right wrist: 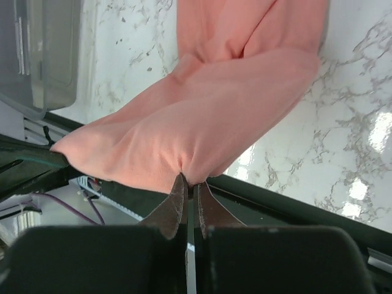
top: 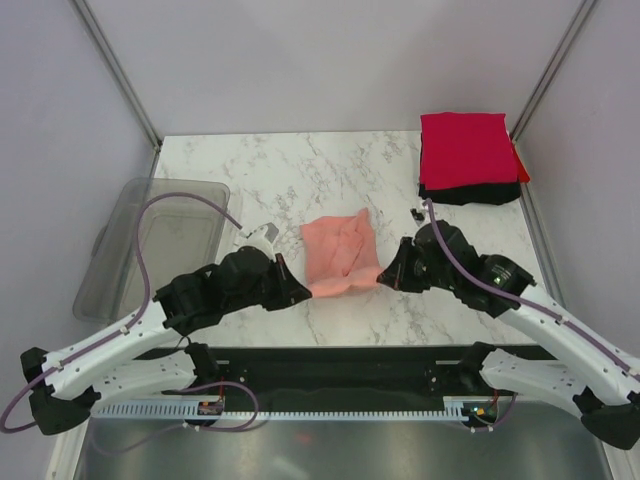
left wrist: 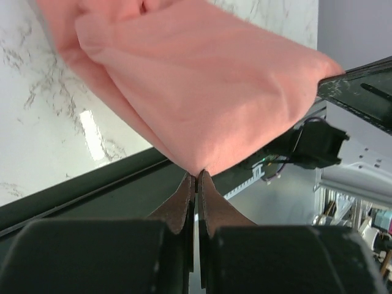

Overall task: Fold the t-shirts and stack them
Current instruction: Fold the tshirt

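A: Top view: salmon-pink t-shirt [top: 338, 255] mid-table, its near edge held between left gripper [top: 298, 290] and right gripper [top: 385, 275]. Why both?
B: One per near corner, probably to fold the hem far. Red t-shirt [top: 468, 150] lies on black t-shirt [top: 480, 194], far right.
A: Left wrist: jaws pinched on pink cloth.
B: Right wrist: same, clamped on its corner.

A plain salmon-pink t-shirt [top: 340, 255] is seen at the centre. At two o'clock, a bright red t-shirt [top: 465, 148] is shown over a black t-shirt [top: 480, 193]. The tabletop [top: 280, 170] is patterned as white marble with grey veining. A smoky grey, see-through tub [top: 150, 240] is seen at nine o'clock. The left arm [top: 110, 345] and right arm [top: 570, 335] are finished in white and black, with purple cables [top: 185, 197].
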Action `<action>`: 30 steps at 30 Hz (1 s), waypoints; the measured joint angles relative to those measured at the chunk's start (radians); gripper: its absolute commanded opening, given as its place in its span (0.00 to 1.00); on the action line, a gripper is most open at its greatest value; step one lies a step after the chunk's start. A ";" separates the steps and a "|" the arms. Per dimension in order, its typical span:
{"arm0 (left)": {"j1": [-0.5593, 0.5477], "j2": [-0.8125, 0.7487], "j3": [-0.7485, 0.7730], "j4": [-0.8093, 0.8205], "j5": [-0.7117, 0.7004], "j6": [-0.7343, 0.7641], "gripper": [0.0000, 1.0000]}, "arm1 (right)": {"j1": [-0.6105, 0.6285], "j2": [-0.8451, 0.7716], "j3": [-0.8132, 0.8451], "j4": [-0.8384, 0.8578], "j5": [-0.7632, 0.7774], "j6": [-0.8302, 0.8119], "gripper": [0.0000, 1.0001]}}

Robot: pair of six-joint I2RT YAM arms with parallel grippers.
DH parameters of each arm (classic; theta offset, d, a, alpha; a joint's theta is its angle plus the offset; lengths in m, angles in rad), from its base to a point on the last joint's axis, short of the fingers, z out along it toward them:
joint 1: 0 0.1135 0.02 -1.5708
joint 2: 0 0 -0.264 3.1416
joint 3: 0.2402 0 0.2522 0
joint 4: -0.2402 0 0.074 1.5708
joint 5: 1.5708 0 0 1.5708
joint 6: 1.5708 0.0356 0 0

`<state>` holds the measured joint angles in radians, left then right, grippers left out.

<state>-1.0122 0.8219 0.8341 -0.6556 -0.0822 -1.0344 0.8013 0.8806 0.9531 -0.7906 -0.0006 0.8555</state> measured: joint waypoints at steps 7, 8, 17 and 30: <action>0.029 0.117 0.128 -0.068 -0.070 0.013 0.02 | -0.002 0.219 0.163 -0.103 0.091 -0.091 0.00; 0.042 0.134 0.135 -0.076 -0.071 0.018 0.02 | -0.006 0.247 0.178 -0.116 0.096 -0.105 0.00; 0.249 0.259 0.214 -0.077 0.004 0.095 0.02 | -0.124 0.430 0.328 -0.129 0.083 -0.230 0.00; 0.492 0.599 0.382 -0.001 0.137 0.229 0.02 | -0.224 0.791 0.602 -0.110 0.089 -0.395 0.00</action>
<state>-0.5201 1.4208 1.2163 -0.6563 0.0551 -0.8051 0.5770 1.6714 1.5555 -0.9009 0.0879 0.4603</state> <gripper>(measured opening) 0.033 0.027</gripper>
